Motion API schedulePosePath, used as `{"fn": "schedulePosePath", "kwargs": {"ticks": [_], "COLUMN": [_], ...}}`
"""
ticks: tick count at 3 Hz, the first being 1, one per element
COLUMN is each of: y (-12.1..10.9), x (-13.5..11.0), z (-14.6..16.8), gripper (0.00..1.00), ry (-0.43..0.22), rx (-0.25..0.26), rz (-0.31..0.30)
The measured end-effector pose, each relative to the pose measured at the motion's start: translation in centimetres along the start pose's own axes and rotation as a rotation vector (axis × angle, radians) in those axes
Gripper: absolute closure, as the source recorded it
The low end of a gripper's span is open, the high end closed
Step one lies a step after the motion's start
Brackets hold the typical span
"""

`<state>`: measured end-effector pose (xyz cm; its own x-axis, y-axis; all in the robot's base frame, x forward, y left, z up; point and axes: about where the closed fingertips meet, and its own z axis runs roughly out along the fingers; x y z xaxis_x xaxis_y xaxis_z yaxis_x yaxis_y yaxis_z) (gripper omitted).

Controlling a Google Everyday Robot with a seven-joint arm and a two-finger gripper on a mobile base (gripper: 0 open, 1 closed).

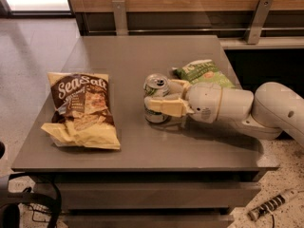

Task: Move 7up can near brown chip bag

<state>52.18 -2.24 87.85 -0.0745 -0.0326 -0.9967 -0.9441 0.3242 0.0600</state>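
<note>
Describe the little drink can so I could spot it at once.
Start at the grey rectangular table; near its middle the robot's cream two-finger gripper is opening around a small cylindrical metal drink can. It stands upright between a large brown-and-yellow crinkled chip bag on the left and a green chip bag behind it to the right, and is the only round, silver-topped thing there.
</note>
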Motion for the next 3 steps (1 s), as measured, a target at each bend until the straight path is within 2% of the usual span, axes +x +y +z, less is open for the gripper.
{"fn": "schedulePosePath", "kwargs": {"ticks": [1,2,3], "y": [0.05,0.17,0.17], "x": [-0.02,-0.07,-0.07], "z": [0.08,0.24,0.25], "gripper": [0.12,0.0,0.0], "ry": [0.0,0.0,0.0], "rx": [-0.002,-0.005,-0.005], "rz": [0.0,-0.001,-0.001]}}
